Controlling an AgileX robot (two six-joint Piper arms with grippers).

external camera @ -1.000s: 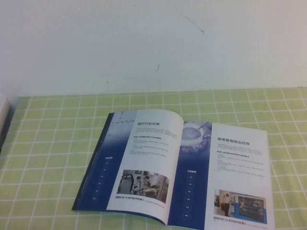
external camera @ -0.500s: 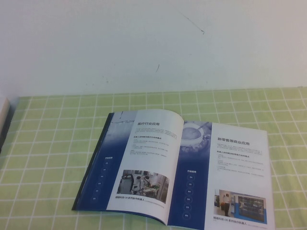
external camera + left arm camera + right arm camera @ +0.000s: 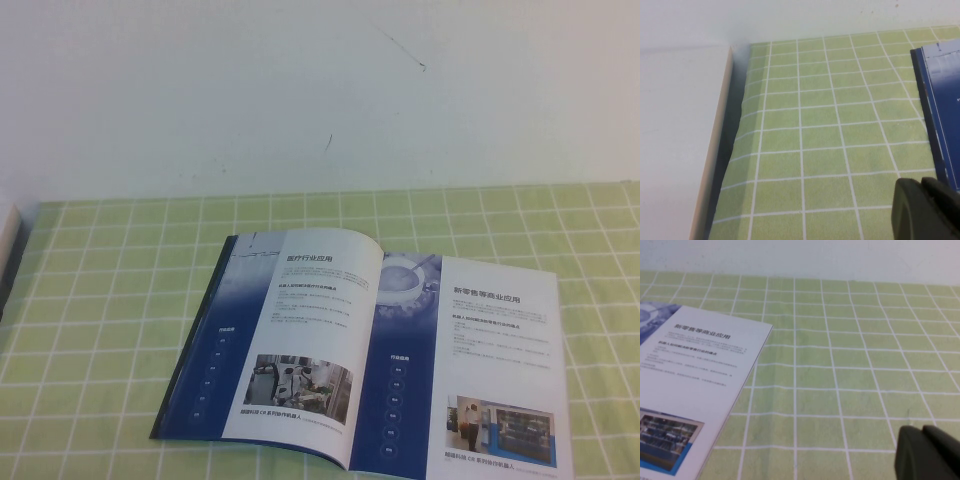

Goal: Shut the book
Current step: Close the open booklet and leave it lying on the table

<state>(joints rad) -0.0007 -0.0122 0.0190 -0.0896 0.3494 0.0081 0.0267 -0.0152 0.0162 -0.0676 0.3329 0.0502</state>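
— So, how does the book look?

— Open. The thin glossy paper book [image 3: 365, 355], white pages with dark blue bands, lies face up on the green cloth printed with a white grid [image 3: 120, 260]. Each page carries a Chinese heading, small grey print and a colour photo near its lower edge. The left leaf arches up in a smooth curve towards the fold, while the right leaf lies flatter. A dark cover edge shows under the left leaf.

— And the textures around it?

— The cloth is matt and soft, faintly rippled to the left of the book. Beyond the book's far edge stands a plain white wall [image 3: 300, 90] with a few thin dark marks. Well off to the book's left sits a flat white board with a pale tan edge [image 3: 675, 125], smooth and hard-looking.

— Where are the grippers?

— The left gripper [image 3: 925, 205], dark, matt and rounded, hangs over the cloth just beside the book's left edge, not touching it. The right gripper [image 3: 927, 452], equally dark, is over bare cloth, apart from the book's right leaf. Whether either one is spread or closed, I cannot tell.
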